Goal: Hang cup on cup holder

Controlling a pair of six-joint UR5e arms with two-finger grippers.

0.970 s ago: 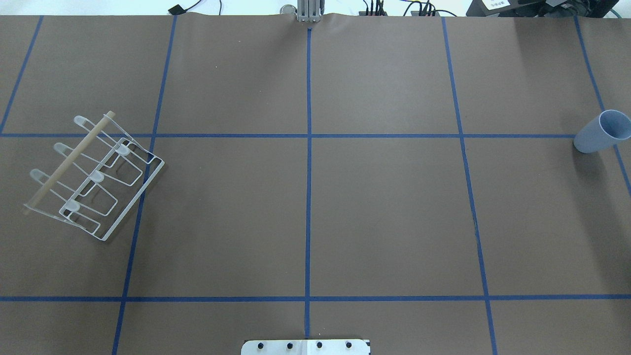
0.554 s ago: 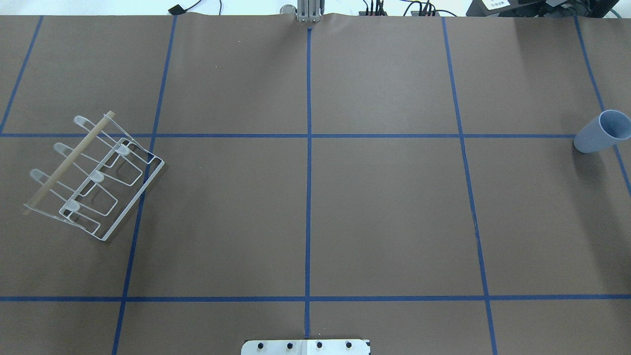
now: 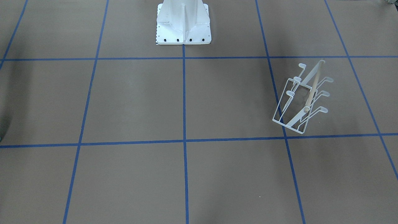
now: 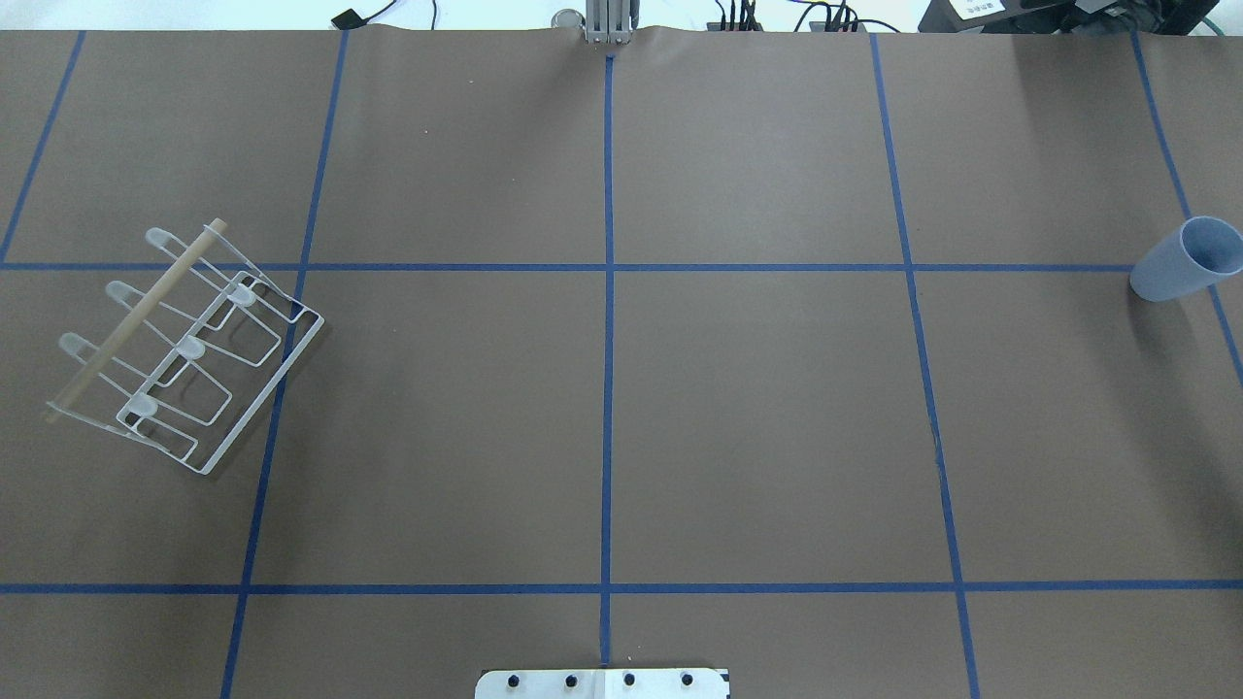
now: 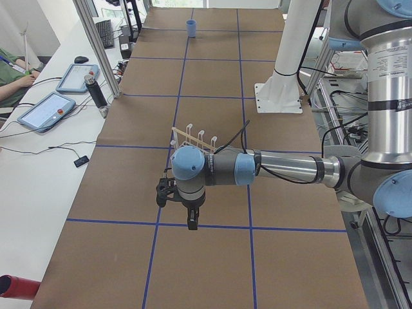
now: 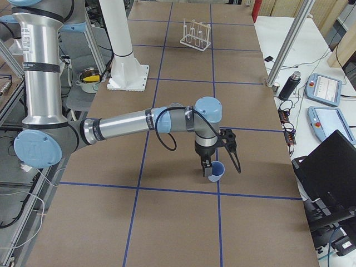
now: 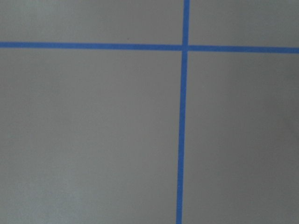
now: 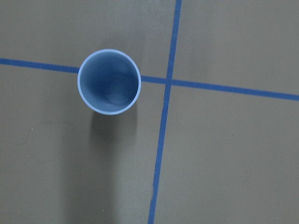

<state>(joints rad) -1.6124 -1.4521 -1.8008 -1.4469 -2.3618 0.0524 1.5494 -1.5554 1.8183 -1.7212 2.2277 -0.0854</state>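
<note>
The pale blue cup (image 4: 1187, 258) stands upright at the table's far right edge. It also shows from above in the right wrist view (image 8: 109, 87) and in the exterior right view (image 6: 216, 171). The white wire cup holder (image 4: 184, 345) stands on the left side, with empty prongs; it also shows in the front view (image 3: 303, 99). My right gripper (image 6: 207, 167) hangs just above and beside the cup; I cannot tell if it is open. My left gripper (image 5: 190, 219) hangs over bare table in front of the cup holder (image 5: 193, 138); I cannot tell its state.
The white bolted pedestal (image 3: 183, 21) stands at the robot's side of the table. Blue tape lines (image 7: 181, 140) cross the brown table cover. Tablets and cables lie on the side bench (image 5: 51, 109).
</note>
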